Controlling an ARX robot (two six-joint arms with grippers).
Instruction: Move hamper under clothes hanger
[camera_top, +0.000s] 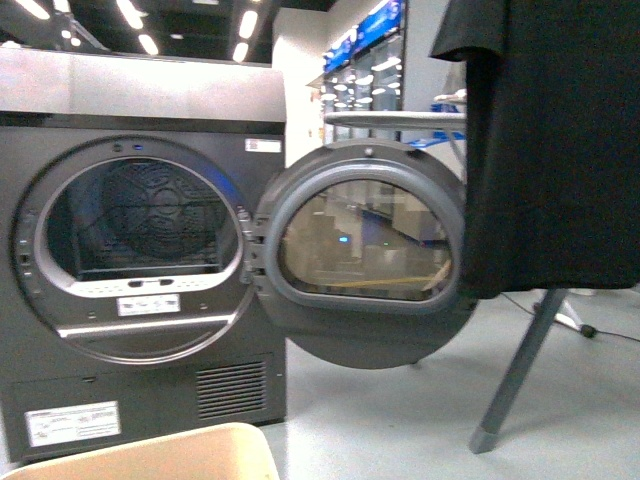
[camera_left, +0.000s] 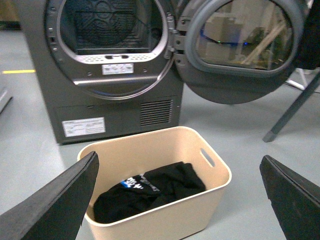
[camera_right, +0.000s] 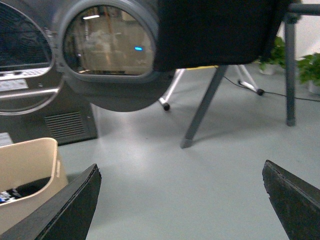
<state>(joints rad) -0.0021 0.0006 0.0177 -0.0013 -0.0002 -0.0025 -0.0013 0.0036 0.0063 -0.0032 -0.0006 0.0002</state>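
Before the dryer (camera_top: 150, 110) stands the hamper (camera_left: 170, 220), clothes hanger (camera_top: 520, 370) rightward; left gripper (camera_left: 177, 157) and right gripper (camera_right: 180, 165) gape wide.

The hamper (camera_left: 165, 220) is smooth matt beige plastic holding soft black cloth (camera_left: 160, 187), the dryer (camera_top: 140, 100) is dull-sheened dark grey metal with a glossy glass door (camera_top: 365, 240), the drying rack (camera_top: 520, 365) is matt grey metal under a matt black cloth T-shirt (camera_top: 560, 150), and the floor (camera_right: 200, 190) is smooth, faintly shiny.

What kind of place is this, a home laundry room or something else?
Probably a laundry demo area in a showroom or lab, not a home: an open dryer, a drying rack holding a black shirt, and strip lights over a grey floor.
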